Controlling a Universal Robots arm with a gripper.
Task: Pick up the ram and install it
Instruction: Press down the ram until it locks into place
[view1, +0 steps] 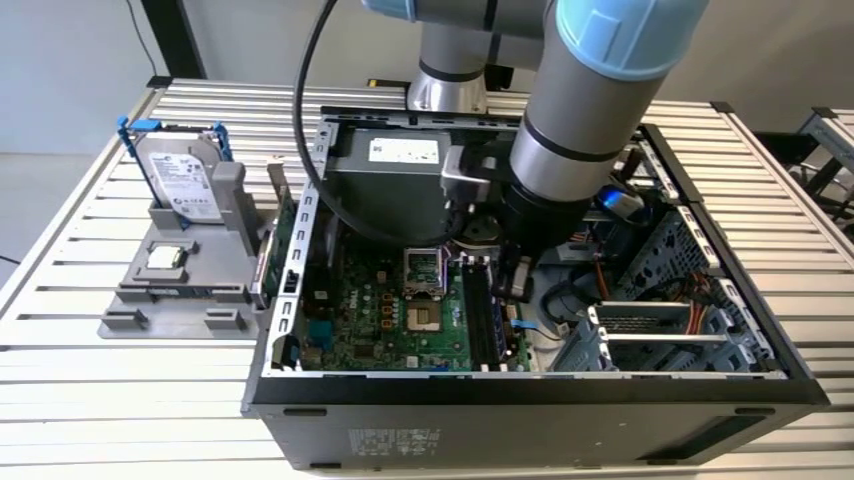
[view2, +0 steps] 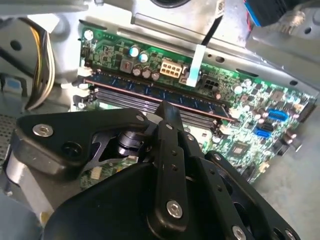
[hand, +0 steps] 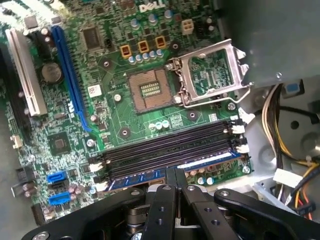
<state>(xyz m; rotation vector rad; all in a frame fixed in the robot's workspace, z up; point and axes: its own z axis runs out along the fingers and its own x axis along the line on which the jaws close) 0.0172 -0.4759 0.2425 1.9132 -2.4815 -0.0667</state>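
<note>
Dark and narrow, the ram (view2: 155, 95) sits on edge in one of the black memory slots (hand: 170, 145) of the green motherboard (hand: 115, 115), and we see its row of blue-tinted chips along the slot in both wrist views (hand: 200, 161). Directly over it we find the gripper (hand: 175, 175), its black fingers (hand: 167, 200) drawn together to a closed tip that meets the ram's top edge; whether it presses or merely touches we cannot tell. In the second wrist view the gripper (view2: 167, 112) points at the middle of the stick, with white latches (view2: 82, 87) at the slot ends. Beside the slots lies the open CPU socket (hand: 150, 90) with its metal frame (hand: 210, 75) lifted, and blue connectors (hand: 57, 177) sit at the board's far edge. In the exterior view the arm (view1: 587, 130) reaches down into the open computer case (view1: 534, 385), the gripper (view1: 514, 285) low over the slots near the case's middle. Well apart on the exterior view's left, a grey holder (view1: 174, 290) on the slatted metal table (view1: 80, 360) carries a silver hard drive (view1: 180, 180) with blue rails standing upright and a small square chip (view1: 164, 257) below it.
</note>
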